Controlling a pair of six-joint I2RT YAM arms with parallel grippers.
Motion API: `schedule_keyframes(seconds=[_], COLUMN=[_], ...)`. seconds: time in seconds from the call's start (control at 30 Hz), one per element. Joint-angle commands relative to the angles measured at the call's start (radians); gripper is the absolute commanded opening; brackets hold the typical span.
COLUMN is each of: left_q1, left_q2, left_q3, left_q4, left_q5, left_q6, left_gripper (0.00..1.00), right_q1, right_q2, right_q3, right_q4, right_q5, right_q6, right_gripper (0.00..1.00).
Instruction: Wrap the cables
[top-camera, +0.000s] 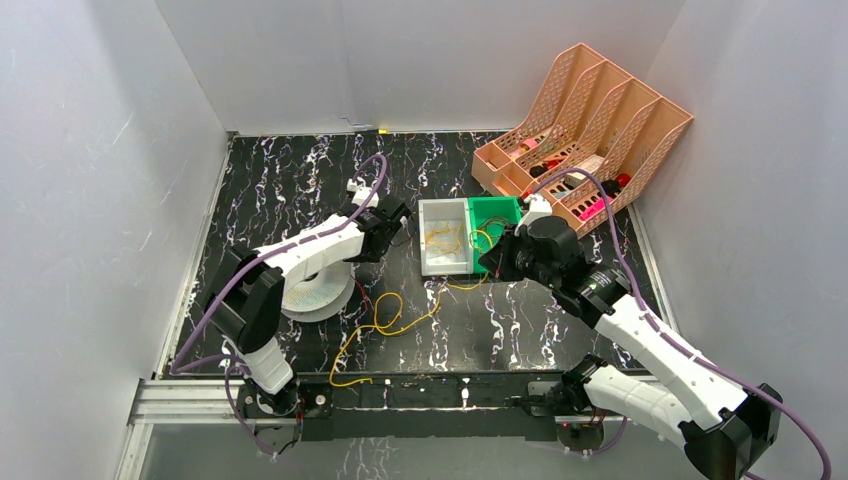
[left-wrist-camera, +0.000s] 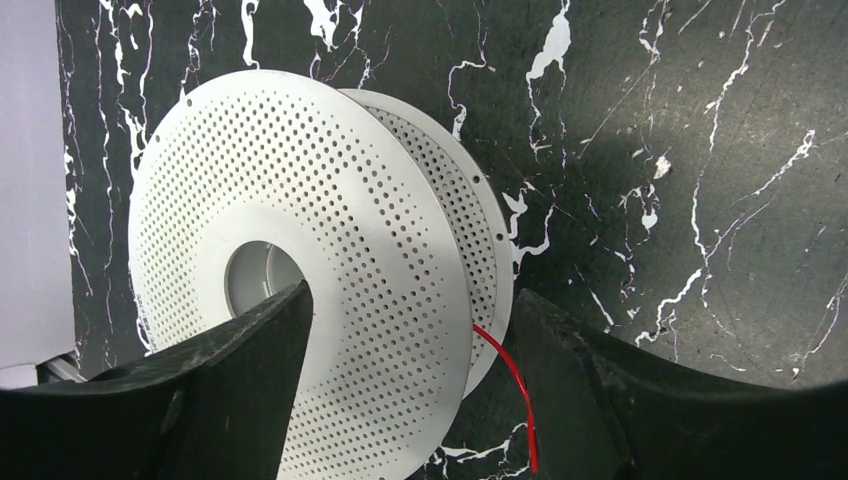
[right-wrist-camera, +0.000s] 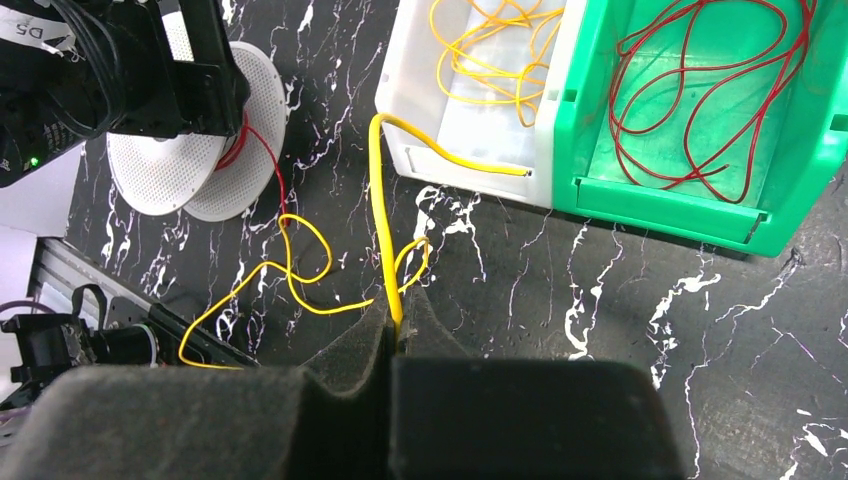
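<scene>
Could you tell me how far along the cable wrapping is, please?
Some winding looks done: red cable, but no yellow, shows on the spool that the left claw straddles. In hand: the right claw pinches a yellow cable, its rest looped on the table. Remaining: winding it, plus those in the white bin.

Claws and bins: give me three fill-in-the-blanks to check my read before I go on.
The cable pinched in the shut right claw is ___. The left claw, open, straddles the white ___. The green bin holds wires coloured ___.
Missing words: yellow; spool; red.
</scene>
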Motion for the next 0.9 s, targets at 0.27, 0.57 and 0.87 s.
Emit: schedule_keyframes(seconds=[0.27,0.57,0.87], left_q1=[0.045,0.049,0.049], left_q2=[0.105,0.169,0.177], left_q3=[0.036,0.068,0.071], left_q4=[-0.044,-0.118,-0.125], left_q5=[-0.108,-0.196,-0.194], left_q6=[0.027,0.011,0.009], left_gripper=[0.76,0.71,0.41], right_q1=[-0.004,-0.004,-0.005], right_q2=[-0.038,-0.033,-0.025], right_q3=[-0.026,-0.049,-0.056], right_q4=[0.064,0.091,0.105], right_q5=[-0.008,-0.027,-0.035], right_q6=[0.014,0.011,0.011], right_gripper=[0.00,0.00,0.00])
